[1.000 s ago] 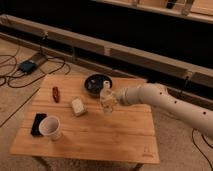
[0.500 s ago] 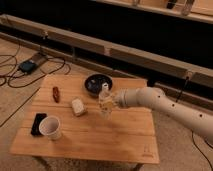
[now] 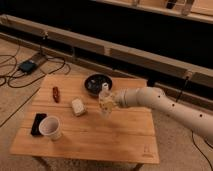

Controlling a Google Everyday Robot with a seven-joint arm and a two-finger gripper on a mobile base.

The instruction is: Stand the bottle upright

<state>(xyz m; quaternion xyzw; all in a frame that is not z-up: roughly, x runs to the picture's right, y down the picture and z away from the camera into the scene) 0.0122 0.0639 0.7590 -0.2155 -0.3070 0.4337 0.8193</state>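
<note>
**One bottle upright in the gripper, above the worktop's middle**

From my station I count one arm [image 3: 165, 102], reaching in from the right, and one gripper [image 3: 111, 101] at its end, over the middle of the wooden worktop [image 3: 100, 142]. The gripper is pinched on the bottle [image 3: 105, 102], the only bottle here. The bottle stands upright, white cap on top, its clear body caught between the fingers. I cannot tell whether its base touches the wood or sits just above it.

I count five other things on the worktop, one of each. One dark round bowl [image 3: 97, 83] sits at the far edge, just behind the bottle. One small whitish block [image 3: 78, 107] lies to the left of the bottle, near it but apart. One reddish-brown item [image 3: 56, 93] lies further left, towards the far corner. One white paper cup [image 3: 50, 127] stands upright near the front left, and one flat black thing [image 3: 38, 123] lies just beside it, on the cup's left.

On the floor beyond the worktop I see one small dark box [image 3: 27, 65] with cables running from it.
</note>
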